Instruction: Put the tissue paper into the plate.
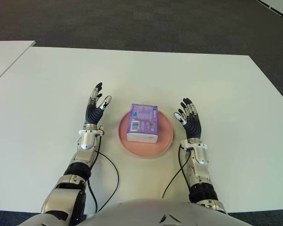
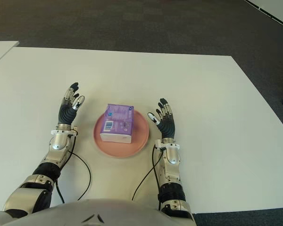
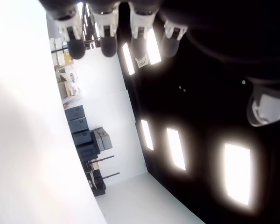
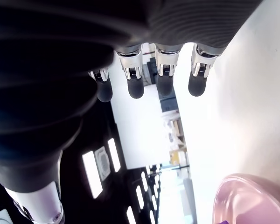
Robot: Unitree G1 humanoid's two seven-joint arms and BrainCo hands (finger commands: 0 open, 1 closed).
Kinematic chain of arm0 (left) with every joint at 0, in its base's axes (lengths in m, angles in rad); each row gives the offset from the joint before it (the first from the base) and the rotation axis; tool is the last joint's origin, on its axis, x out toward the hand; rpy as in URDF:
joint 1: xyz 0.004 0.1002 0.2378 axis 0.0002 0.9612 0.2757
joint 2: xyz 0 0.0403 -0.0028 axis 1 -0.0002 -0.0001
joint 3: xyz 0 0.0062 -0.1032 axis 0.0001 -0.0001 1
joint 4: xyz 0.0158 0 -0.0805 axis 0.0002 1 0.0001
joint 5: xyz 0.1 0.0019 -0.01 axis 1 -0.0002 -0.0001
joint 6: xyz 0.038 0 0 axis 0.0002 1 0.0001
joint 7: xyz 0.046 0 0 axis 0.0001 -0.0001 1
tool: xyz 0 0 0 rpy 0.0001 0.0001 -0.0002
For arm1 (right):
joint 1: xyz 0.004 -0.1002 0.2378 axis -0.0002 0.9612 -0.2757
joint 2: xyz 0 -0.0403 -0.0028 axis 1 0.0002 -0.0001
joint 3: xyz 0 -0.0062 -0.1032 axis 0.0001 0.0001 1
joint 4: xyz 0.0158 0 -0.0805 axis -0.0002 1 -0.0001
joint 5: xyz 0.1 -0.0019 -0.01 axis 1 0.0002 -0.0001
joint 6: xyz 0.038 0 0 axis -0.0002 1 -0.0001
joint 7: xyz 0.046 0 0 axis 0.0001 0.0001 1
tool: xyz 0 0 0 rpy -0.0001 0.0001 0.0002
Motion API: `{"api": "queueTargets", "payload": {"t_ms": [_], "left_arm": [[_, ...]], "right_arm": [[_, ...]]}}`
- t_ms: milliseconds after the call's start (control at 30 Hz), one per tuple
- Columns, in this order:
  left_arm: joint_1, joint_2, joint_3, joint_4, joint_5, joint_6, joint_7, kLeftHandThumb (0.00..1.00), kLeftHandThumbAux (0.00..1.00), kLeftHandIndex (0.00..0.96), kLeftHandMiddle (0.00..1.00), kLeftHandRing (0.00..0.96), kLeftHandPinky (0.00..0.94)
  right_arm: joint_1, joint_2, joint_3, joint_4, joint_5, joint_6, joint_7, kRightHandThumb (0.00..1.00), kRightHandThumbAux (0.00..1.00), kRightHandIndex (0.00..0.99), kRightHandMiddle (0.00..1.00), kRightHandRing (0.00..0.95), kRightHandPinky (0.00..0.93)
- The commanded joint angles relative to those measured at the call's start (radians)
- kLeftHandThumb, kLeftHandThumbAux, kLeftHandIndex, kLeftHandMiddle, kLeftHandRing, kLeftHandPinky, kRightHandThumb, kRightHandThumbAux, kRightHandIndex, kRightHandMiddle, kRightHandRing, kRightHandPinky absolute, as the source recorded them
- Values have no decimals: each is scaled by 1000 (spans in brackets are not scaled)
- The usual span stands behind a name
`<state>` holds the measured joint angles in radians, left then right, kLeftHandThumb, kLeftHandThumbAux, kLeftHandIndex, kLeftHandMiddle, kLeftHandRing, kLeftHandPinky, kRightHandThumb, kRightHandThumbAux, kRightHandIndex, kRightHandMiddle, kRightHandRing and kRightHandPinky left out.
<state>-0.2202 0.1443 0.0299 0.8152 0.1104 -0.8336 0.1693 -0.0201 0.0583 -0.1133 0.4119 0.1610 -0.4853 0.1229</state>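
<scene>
Two hands flank the pink plate (image 1: pixel 166 141), which serves as the reference for all positions noted. Tissue paper pack (image 1: pixel 143 123): purple, with a white front edge and a barcode label on its top face, lying flat inside the plate, sitting toward the far-left part of the dish, with bare pink rim showing on the near and right sides. Plate stands on the white table (image 1: pixel 226 89), close to the robot's body. Left hand (image 1: pixel 94 109): positioned to the left of the plate, clear of its rim, fingers extended and pointing away from the robot, palm turned inward toward the plate; it grips nothing and touches neither plate nor pack. The left wrist view confirms the fingers (image 3: pixel 106 28) straight and spread, with only room background beyond them. Right hand (image 1: pixel 188 118): positioned just to the right of the plate, near its rim but with a gap of table visible between them, fingers likewise extended and slightly spread, nothing held. The right wrist view shows the four fingers (image 4: pixel 134 74) straight with empty space beneath, and the plate's edge in the corner of that view, apart from the hand. Black cables (image 1: pixel 111 167) run from each forearm across the table on the near side of the plate.
</scene>
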Motion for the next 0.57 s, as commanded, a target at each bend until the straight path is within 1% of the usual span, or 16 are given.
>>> {"api": "queueTargets", "payload": {"t_ms": [33, 267, 400, 567], "left_arm": [[85, -33, -8, 25, -11, 26, -27, 0, 396, 0, 0, 0, 0], [98, -31, -8, -1, -25, 63, -51, 0, 430, 0, 0, 0, 0], [113, -27, -16, -30, -5, 67, -41, 0, 470, 0, 0, 0, 0], [127, -31, -18, -60, -1, 83, -35, 0, 497, 0, 0, 0, 0]], "right_arm": [[47, 11, -1, 25, -1, 24, -10, 271, 738, 84, 66, 16, 16], [55, 8, 4, 11, -2, 29, -11, 263, 735, 68, 56, 12, 22], [62, 5, 7, -2, -2, 34, -11, 259, 737, 59, 48, 6, 21], [67, 2, 8, -10, -4, 34, -13, 256, 739, 51, 41, 1, 18]]}}
